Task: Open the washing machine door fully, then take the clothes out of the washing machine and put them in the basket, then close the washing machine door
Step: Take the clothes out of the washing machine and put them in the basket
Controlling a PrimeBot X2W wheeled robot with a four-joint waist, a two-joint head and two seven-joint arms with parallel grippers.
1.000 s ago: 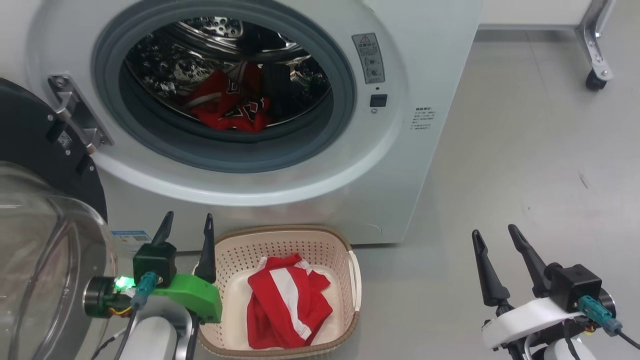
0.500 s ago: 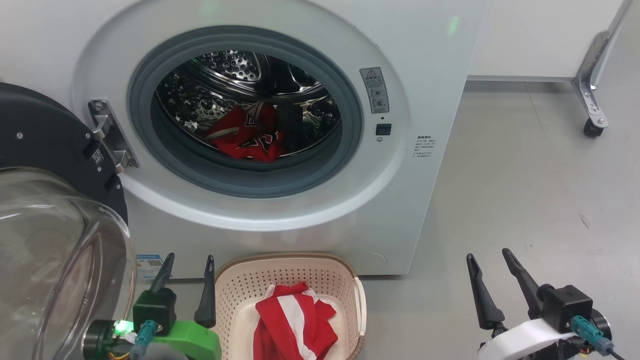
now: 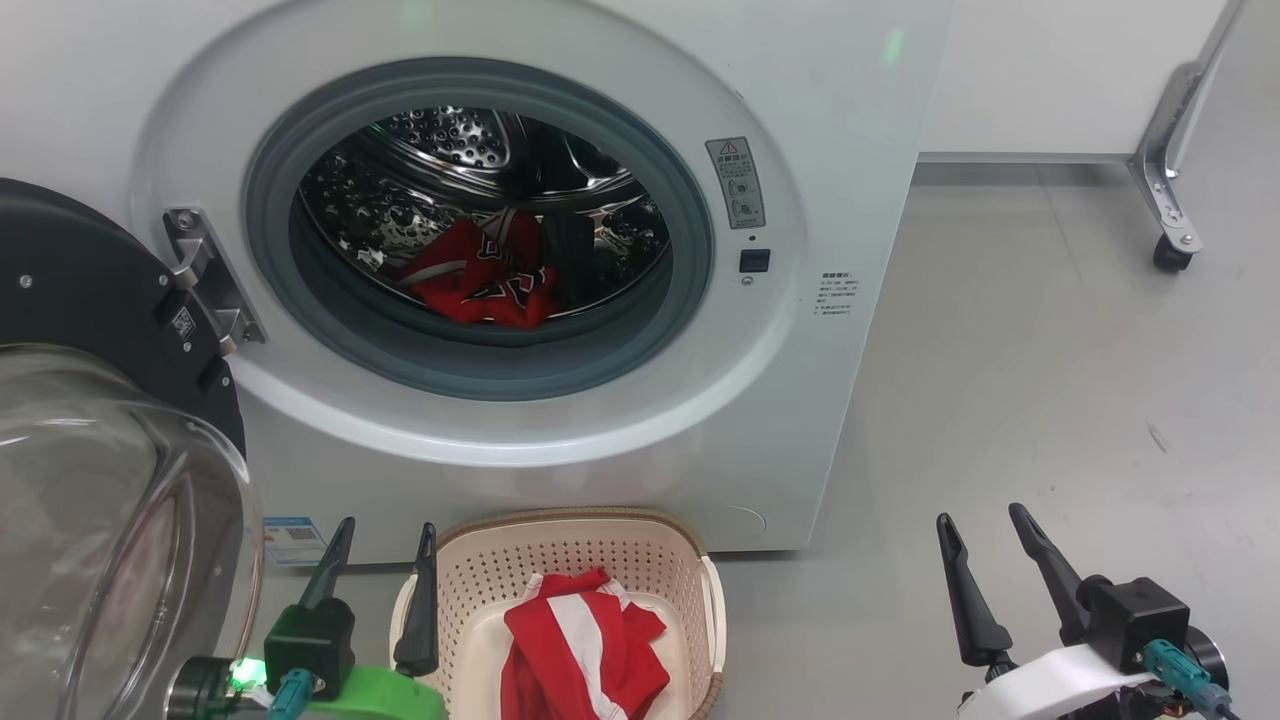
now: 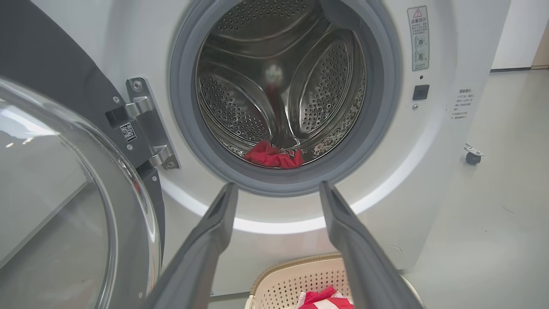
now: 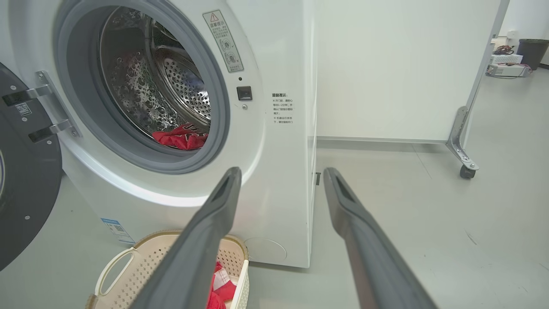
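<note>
Deep inside the washer [image 3: 860, 120] lie clothes [image 3: 480, 285]; both jaws, open and empty, could snag its gasket [image 3: 480, 375] reaching in.

Probably a lab, not a home: bare grey floor [image 3: 1050, 350], white partition [image 5: 386, 64] on castors, cabled gear [image 5: 506, 68] far off.

Smooth grey floor [image 3: 1050, 400], right and near. Far right: flat white partition panel [image 3: 1060, 70] on angled silver metal leg [image 3: 1165, 205], small black caster wheel [image 3: 1166, 256].
</note>
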